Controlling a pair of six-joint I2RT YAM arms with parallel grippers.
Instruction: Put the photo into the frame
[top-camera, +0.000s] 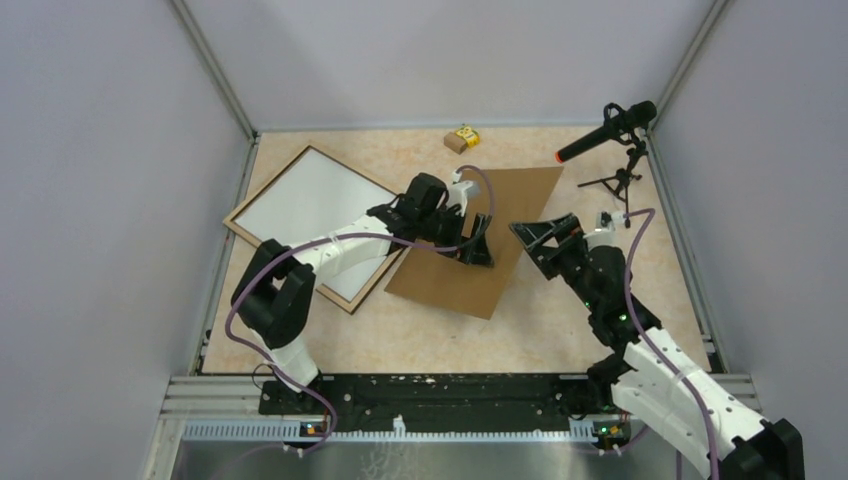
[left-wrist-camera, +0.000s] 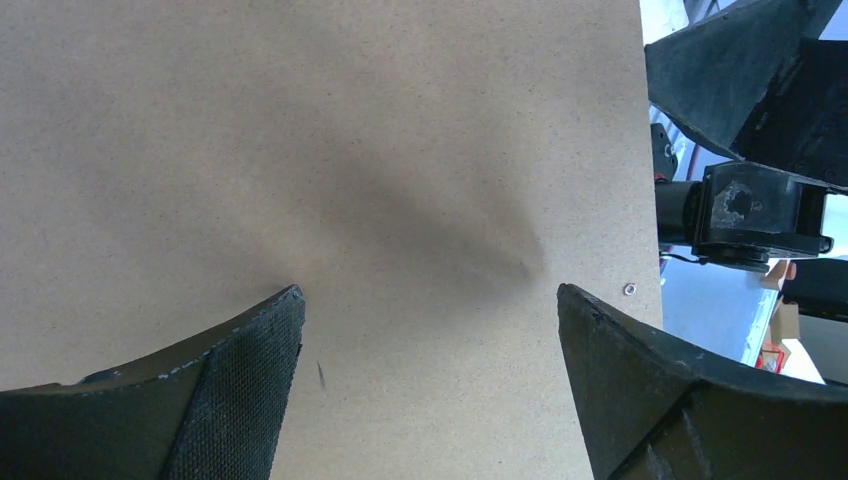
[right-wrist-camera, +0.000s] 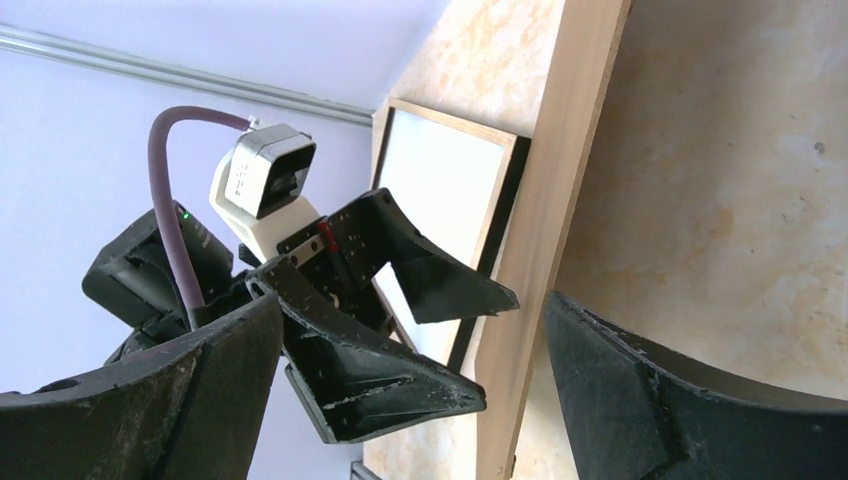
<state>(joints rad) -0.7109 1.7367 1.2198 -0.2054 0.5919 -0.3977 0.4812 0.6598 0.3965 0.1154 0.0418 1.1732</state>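
The frame (top-camera: 268, 185) lies rim-up near the far-left corner, white inside. A brown backing board (top-camera: 510, 200) lies just beside it, mid-table; the left gripper (top-camera: 480, 245) hovers over it, fingers spread, the right gripper (top-camera: 530, 250) equally wide at its right edge. A microphone (top-camera: 605, 130) occupies the far-right corner

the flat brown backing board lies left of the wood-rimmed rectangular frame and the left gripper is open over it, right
Not quite. The flat brown backing board lies to the right of the light-wood-rimmed rectangular frame, not to its left, as the top external view shows. The rest holds: the left gripper is open over the board.
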